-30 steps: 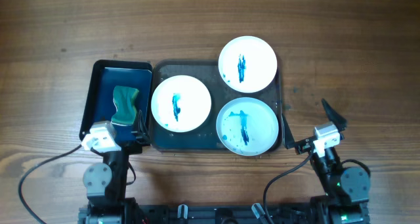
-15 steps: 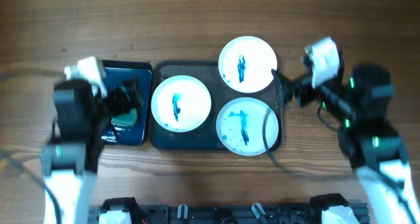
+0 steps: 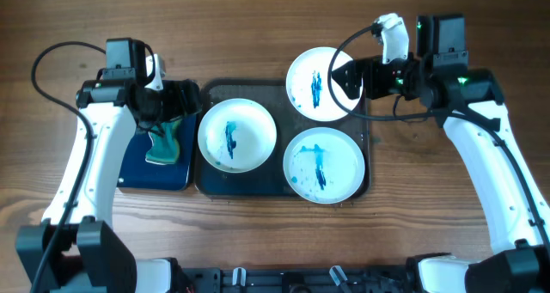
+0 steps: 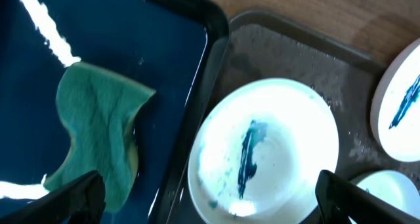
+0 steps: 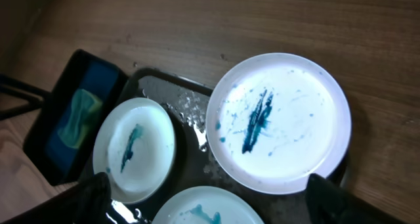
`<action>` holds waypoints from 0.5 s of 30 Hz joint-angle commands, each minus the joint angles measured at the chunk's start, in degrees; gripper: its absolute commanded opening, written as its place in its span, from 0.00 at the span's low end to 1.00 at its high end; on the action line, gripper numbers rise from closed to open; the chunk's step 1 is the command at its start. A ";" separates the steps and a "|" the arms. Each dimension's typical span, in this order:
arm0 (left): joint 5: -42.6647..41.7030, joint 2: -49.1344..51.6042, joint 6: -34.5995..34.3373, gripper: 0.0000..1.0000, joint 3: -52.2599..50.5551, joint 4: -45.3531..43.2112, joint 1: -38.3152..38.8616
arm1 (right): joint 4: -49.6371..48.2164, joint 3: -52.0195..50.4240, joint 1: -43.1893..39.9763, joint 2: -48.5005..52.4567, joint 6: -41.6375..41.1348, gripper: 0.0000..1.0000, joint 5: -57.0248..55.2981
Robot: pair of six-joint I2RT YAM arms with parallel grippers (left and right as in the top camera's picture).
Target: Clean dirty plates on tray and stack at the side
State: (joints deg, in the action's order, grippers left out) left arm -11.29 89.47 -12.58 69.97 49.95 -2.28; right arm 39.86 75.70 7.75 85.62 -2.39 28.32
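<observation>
Cleaning not begun — left gripper and right gripper gape wide, empty. Next we should grasp the wavy green sponge, nine o'clock of the large dark rectangular tray.

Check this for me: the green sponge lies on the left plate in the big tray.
Not right. The green sponge lies in the smaller dark tray beside the big tray, not on the left plate, which carries only a blue streak. The overhead view shows it.

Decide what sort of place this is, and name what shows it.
Probably a robotics lab bench staging a dishwashing drill, not a kitchen: a left arm and right arm at a wooden table, paint-smeared plates on a tray, a sponge.
</observation>
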 commanded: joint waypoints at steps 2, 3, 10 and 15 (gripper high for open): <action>1.92 0.90 -0.31 1.00 0.83 -1.25 -0.15 | -0.31 1.55 2.56 2.14 -8.83 0.87 -1.49; 6.60 0.90 -0.33 1.00 0.83 -1.07 -0.15 | -0.02 1.55 4.37 3.19 -11.02 0.85 -3.13; 15.04 1.05 -4.42 1.00 0.81 5.22 0.26 | 1.36 1.55 14.64 10.58 -14.12 0.75 -10.64; 19.41 1.03 -4.46 0.90 0.81 7.39 0.13 | -0.55 1.55 19.06 16.31 -11.56 0.71 -13.49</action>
State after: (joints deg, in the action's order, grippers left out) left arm 3.01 90.24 -16.10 70.06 57.19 -2.26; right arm 40.69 75.92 25.21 98.91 -15.14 17.91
